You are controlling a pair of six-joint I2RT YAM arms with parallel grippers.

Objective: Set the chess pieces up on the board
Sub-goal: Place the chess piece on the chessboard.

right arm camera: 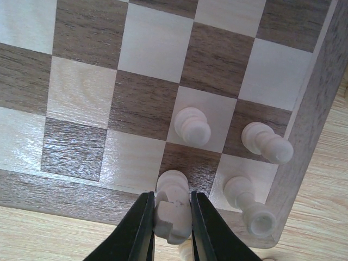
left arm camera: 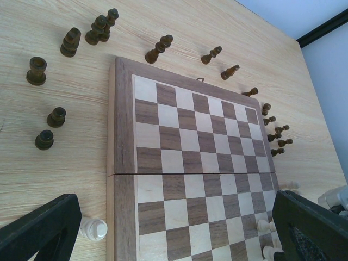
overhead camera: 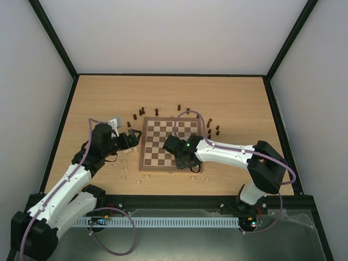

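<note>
The board [overhead camera: 163, 142] lies mid-table with most of its squares bare. My right gripper [right arm camera: 171, 197] is shut on a cream piece [right arm camera: 173, 215], probably a knight. It holds the piece upright over a dark square in the board's [right arm camera: 81, 81] edge row, next to a cream rook [right arm camera: 251, 209] in the corner. Two cream pawns [right arm camera: 190, 126] [right arm camera: 265, 142] stand one row in. My left gripper [left arm camera: 176, 239] hangs open over the board's [left arm camera: 179, 163] left side with nothing between its fingers. Dark pieces [left arm camera: 159, 49] stand off the board along its far edge.
More dark pieces [left arm camera: 36, 70] [left arm camera: 56, 117] stand on the tabletop left of the board, and others [overhead camera: 213, 129] at its right. Loose cream pieces [overhead camera: 124, 167] [overhead camera: 193, 176] lie near the front edge; one [left arm camera: 92, 228] stands close to my left finger.
</note>
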